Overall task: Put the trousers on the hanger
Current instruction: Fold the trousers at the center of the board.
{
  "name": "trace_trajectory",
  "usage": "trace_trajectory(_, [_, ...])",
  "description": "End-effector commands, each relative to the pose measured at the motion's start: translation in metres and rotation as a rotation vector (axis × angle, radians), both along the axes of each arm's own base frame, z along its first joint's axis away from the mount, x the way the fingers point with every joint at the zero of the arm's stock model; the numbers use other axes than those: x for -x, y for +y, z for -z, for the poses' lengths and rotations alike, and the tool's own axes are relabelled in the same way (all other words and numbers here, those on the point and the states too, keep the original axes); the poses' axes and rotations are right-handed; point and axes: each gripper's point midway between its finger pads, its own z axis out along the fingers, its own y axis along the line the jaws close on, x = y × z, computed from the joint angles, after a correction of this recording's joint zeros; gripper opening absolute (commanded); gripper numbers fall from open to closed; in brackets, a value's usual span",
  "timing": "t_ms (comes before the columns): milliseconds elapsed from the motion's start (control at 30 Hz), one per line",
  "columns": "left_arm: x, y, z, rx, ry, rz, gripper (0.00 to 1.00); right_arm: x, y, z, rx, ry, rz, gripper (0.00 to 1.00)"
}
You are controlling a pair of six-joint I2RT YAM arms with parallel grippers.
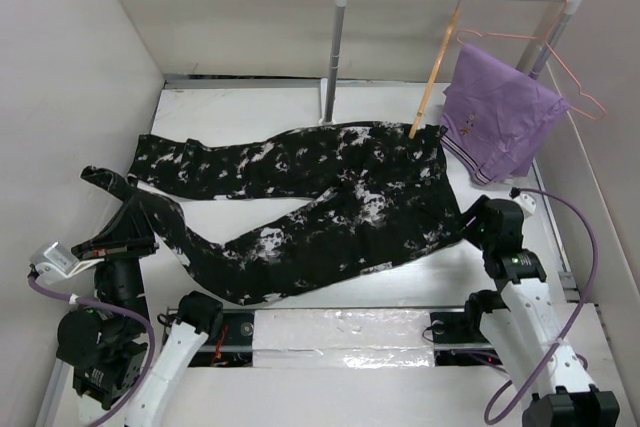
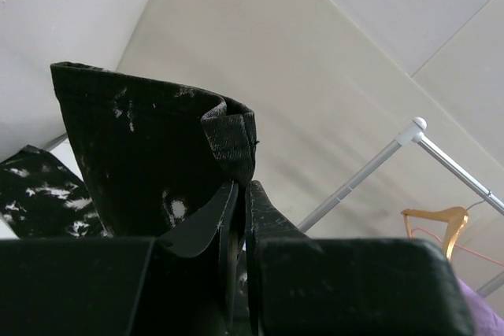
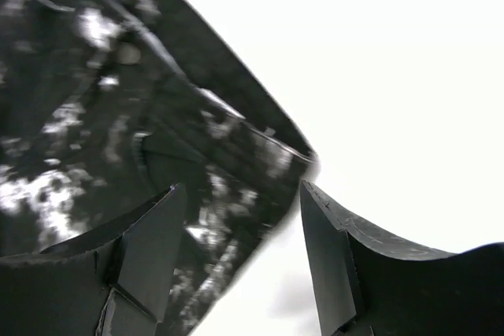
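White table (image 1: pixel 250 112) under trousers (image 1: pixel 340 187), L tool (image 2: pixel 240 190) pinching leg cuff, R tool (image 3: pixel 240 190) spread beside waist edge

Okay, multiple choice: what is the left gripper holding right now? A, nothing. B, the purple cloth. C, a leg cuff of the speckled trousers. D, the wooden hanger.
C: the left wrist view shows the left gripper pinched shut on the hemmed leg end of the trousers.
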Motion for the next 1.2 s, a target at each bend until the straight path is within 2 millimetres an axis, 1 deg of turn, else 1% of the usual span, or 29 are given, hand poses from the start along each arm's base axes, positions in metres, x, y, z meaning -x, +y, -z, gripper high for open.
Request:
trace_trajectory(0, [0.031,0.017,-0.021,0.060,-0.139,-0.015,0.00,0.006,-0.011,0.014,-0.001,0.058,0.064,0.66])
trace_trajectory(133, [0.031,0.018,-0.020,0.062,-0.138,-0.019,0.00,-0.004,-0.018,0.033,-0.026,0.083,0.095,0.62])
trace_trajectory(233, [0.029,0.016,-0.019,0.059,-0.130,-0.012,0.00,-0.010,-0.001,0.049,-0.088,0.125,0.007,0.54])
trace_trajectory(267, [0.028,0.016,-0.019,0.058,-0.128,-0.010,0.00,-0.013,0.000,0.049,-0.089,0.126,-0.003,0.53])
trace_trajectory(333, [0.028,0.016,-0.019,0.056,-0.126,-0.010,0.00,-0.018,0.001,0.049,-0.088,0.129,-0.014,0.47])
trace_trajectory(367, [0.027,0.015,-0.018,0.055,-0.122,-0.012,0.00,-0.020,0.001,0.048,-0.089,0.125,-0.015,0.44])
trace_trajectory(433, [0.025,0.015,-0.017,0.057,-0.115,-0.014,0.00,-0.026,0.002,0.045,-0.094,0.095,-0.016,0.27])
trace_trajectory(467, [0.025,0.015,-0.016,0.054,-0.112,-0.015,0.00,-0.030,0.001,0.036,-0.099,0.073,-0.004,0.06])
trace_trajectory(500, [0.024,0.015,-0.016,0.052,-0.107,-0.015,0.00,-0.031,-0.002,0.029,-0.090,0.059,0.014,0.00])
trace_trajectory(533, [0.022,0.014,-0.016,0.052,-0.103,-0.014,0.00,-0.028,-0.012,0.017,-0.060,0.037,0.066,0.00])
trace_trajectory(567, [0.022,0.014,-0.016,0.052,-0.100,-0.013,0.00,-0.033,-0.019,0.000,-0.039,-0.016,0.094,0.00])
trace_trajectory(600, [0.021,0.013,-0.016,0.051,-0.100,-0.010,0.00,-0.030,-0.027,-0.010,-0.013,-0.029,0.130,0.00])
trace_trajectory(633, [0.021,0.013,-0.016,0.053,-0.100,-0.009,0.00,-0.031,-0.037,-0.031,0.008,-0.076,0.173,0.00])
trace_trajectory(667, [0.021,0.012,-0.017,0.053,-0.099,-0.007,0.00,-0.027,-0.050,-0.045,0.047,-0.101,0.224,0.00])
trace_trajectory(700, [0.021,0.013,-0.017,0.054,-0.099,-0.010,0.00,-0.016,-0.061,-0.057,0.067,-0.114,0.267,0.00])
trace_trajectory(733, [0.021,0.014,-0.018,0.055,-0.099,-0.015,0.00,-0.011,-0.068,-0.066,0.084,-0.124,0.292,0.00])
trace_trajectory(767, [0.020,0.013,-0.018,0.056,-0.096,-0.016,0.00,-0.006,-0.076,-0.085,0.112,-0.149,0.318,0.00])
trace_trajectory(800, [0.020,0.014,-0.018,0.059,-0.096,-0.018,0.00,0.007,-0.082,-0.092,0.128,-0.145,0.346,0.00])
trace_trajectory(833, [0.021,0.015,-0.018,0.063,-0.092,-0.021,0.00,0.013,-0.082,-0.100,0.138,-0.152,0.350,0.00])
trace_trajectory(867, [0.022,0.016,-0.019,0.076,-0.089,-0.024,0.00,0.022,-0.089,-0.120,0.160,-0.186,0.389,0.00])
trace_trajectory(900, [0.023,0.019,-0.020,0.093,-0.088,-0.027,0.00,0.033,-0.089,-0.122,0.167,-0.174,0.397,0.00])
trace_trajectory(933, [0.025,0.019,-0.027,0.105,-0.109,-0.012,0.00,0.044,-0.088,-0.136,0.170,-0.233,0.406,0.00])
trace_trajectory(967, [0.024,0.020,-0.029,0.102,-0.108,-0.013,0.00,0.051,-0.089,-0.144,0.190,-0.258,0.408,0.00])
trace_trajectory(1000, [0.025,0.025,-0.030,0.113,-0.104,-0.040,0.00,0.060,-0.087,-0.150,0.195,-0.279,0.407,0.00])
trace_trajectory(1033, [0.024,0.025,-0.032,0.117,-0.092,-0.039,0.00,0.071,-0.085,-0.160,0.197,-0.336,0.410,0.00])
trace_trajectory(1067, [0.015,0.022,-0.029,0.104,-0.055,-0.049,0.00,0.076,-0.084,-0.164,0.220,-0.344,0.395,0.00])
trace_trajectory(1100, [0.012,0.023,-0.027,0.106,-0.036,-0.062,0.00,0.082,-0.084,-0.167,0.233,-0.344,0.388,0.02])
trace_trajectory(1133, [0.007,0.021,-0.023,0.104,-0.013,-0.067,0.00,0.085,-0.083,-0.169,0.229,-0.351,0.392,0.02])
trace_trajectory(1167, [-0.001,0.018,-0.019,0.094,0.015,-0.070,0.00,0.080,-0.077,-0.172,0.235,-0.344,0.335,0.02])
